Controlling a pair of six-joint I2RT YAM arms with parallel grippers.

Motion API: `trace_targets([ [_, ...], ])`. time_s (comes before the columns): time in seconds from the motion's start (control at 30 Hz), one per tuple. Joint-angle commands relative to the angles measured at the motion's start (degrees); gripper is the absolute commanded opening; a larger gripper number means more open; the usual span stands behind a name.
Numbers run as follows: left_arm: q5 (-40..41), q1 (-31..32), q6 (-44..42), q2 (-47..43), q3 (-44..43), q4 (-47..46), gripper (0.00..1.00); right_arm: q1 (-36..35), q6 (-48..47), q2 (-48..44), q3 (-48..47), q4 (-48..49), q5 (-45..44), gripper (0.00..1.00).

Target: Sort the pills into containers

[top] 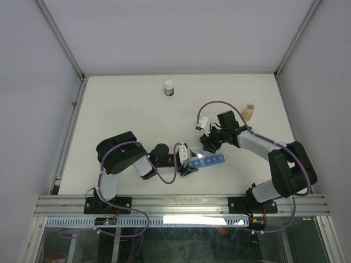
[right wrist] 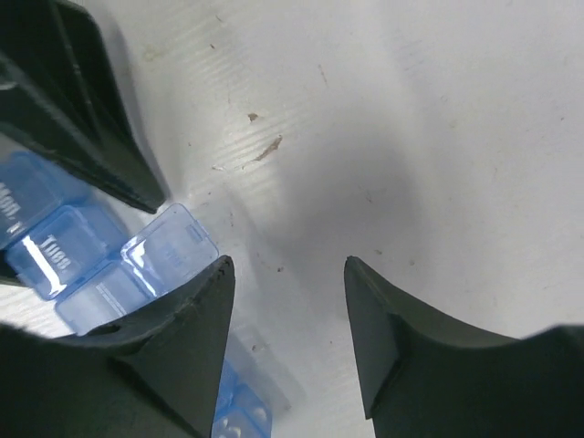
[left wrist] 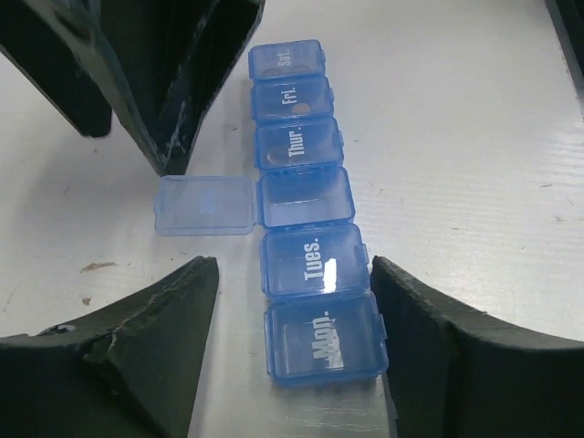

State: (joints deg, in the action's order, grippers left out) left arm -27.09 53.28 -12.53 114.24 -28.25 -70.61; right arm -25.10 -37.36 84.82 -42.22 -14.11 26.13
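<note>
the pill-organiser strip [left wrist: 310,210] is translucent blue plastic, smooth and glossy, with white glare on the lids near the bottom of the left wrist view. its day names are printed in matt white. the table [right wrist: 438,137] is matt white with a fine ribbed grain, scuffed and flecked brown toward the upper middle of the right wrist view. the left gripper [left wrist: 292,266] has fingers [left wrist: 155,338] of matt black plastic, grainy, chipped pale at the edges. the rail [top: 181,204] along the bottom of the top view is brushed bare metal. the cables [top: 219,102] wear a glossy purple sleeve.
</note>
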Motion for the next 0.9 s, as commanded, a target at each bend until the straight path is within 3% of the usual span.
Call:
trace_targets([
  [0.0,0.3,0.3,2.1,-4.3,0.1,-0.4,0.74,3.3,-2.0,-5.7,-5.0,-6.9,8.7,0.56],
  [0.13,1.1,0.4,4.7,-7.4,0.1,0.7,0.88,7.2,-4.4,-8.2,-6.8,-12.7,14.5,0.57],
  [0.27,1.7,0.3,7.9,-10.4,0.9,0.9,0.95,9.5,-5.9,-9.7,-7.7,-15.6,17.2,0.58],
  [0.5,2.7,-2.4,20.2,-20.0,2.2,5.6,0.96,14.7,-5.2,-15.7,-8.0,-16.5,20.7,0.58],
  [0.7,0.7,-9.4,30.6,-26.7,4.0,8.2,0.93,16.5,-2.1,-20.3,-9.1,-14.7,21.3,0.6],
  [0.87,-0.6,-15.0,36.2,-31.2,3.9,11.3,0.93,16.5,0.8,-19.8,-16.2,-17.5,23.6,0.62],
])
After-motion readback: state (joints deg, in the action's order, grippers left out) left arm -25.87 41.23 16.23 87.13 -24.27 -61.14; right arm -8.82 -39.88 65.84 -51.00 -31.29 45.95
